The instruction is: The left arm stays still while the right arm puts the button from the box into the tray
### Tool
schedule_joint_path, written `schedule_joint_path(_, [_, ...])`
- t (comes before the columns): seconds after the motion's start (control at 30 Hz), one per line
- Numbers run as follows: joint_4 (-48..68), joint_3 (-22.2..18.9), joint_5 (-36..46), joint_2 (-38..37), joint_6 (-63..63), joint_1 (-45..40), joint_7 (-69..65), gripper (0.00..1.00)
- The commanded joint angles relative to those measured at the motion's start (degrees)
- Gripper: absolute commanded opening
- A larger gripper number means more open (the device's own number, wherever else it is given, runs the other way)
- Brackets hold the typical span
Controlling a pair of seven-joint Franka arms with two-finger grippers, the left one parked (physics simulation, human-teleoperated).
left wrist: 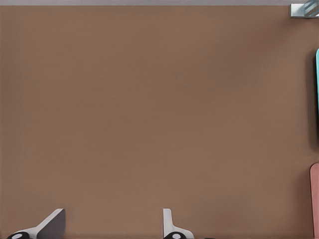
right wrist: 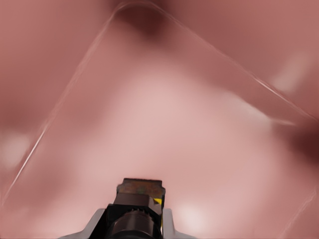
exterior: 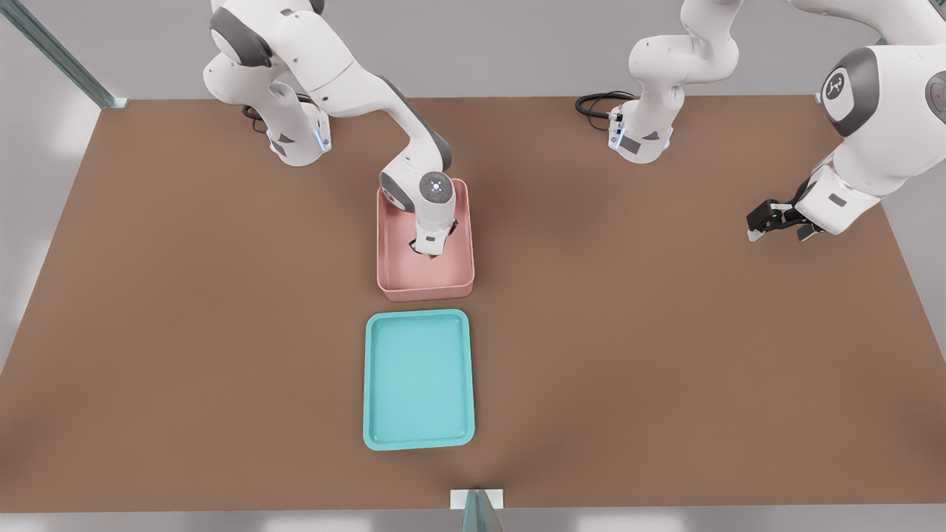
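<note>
The working arm reaches down into the pale pink box (exterior: 425, 294), and its black gripper (exterior: 431, 253) sits low inside, near the middle. In the right wrist view the gripper (right wrist: 133, 225) is shut on the button (right wrist: 142, 191), a dark stubby body with a sliver of yellow showing. Its grey fingertips (right wrist: 97, 221) press close against both sides of the button, just above the pink box floor (right wrist: 174, 124). In the front view the button is hidden behind the gripper. The turquoise tray (exterior: 417, 380) lies just in front of the box, nearer the table's front edge, with nothing in it.
The brown table (exterior: 185, 332) spreads wide on both sides of the box and tray. The parked arm's gripper (exterior: 772, 219) hangs at the front view's right. Slivers of the tray (left wrist: 317, 94) and box (left wrist: 315, 199) show in the left wrist view.
</note>
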Motion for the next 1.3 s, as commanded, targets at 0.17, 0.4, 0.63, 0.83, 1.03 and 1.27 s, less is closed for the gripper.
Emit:
schedule_joint_path(0.17, [0.3,0.0,-0.2,-2.4,-3.6,-0.9,-3.2,0.43])
schedule_joint_path(0.4, [15.7,-0.1,-0.3,-7.0,-20.0,-6.7,-8.1,0.42])
schedule_joint_path(0.63, [52.7,-7.4,-0.7,21.7,-13.3,-13.3,-17.8,0.42])
schedule_joint_path(0.83, [52.1,-7.4,-0.2,25.2,-12.2,-12.7,-17.4,0.77])
schedule_joint_path(1.03, [52.1,-7.1,9.9,12.6,-40.1,-17.5,-23.0,1.0])
schedule_joint_path(1.27, [38.9,-7.3,3.3,-16.1,-58.6,-32.0,-14.7,1.0])
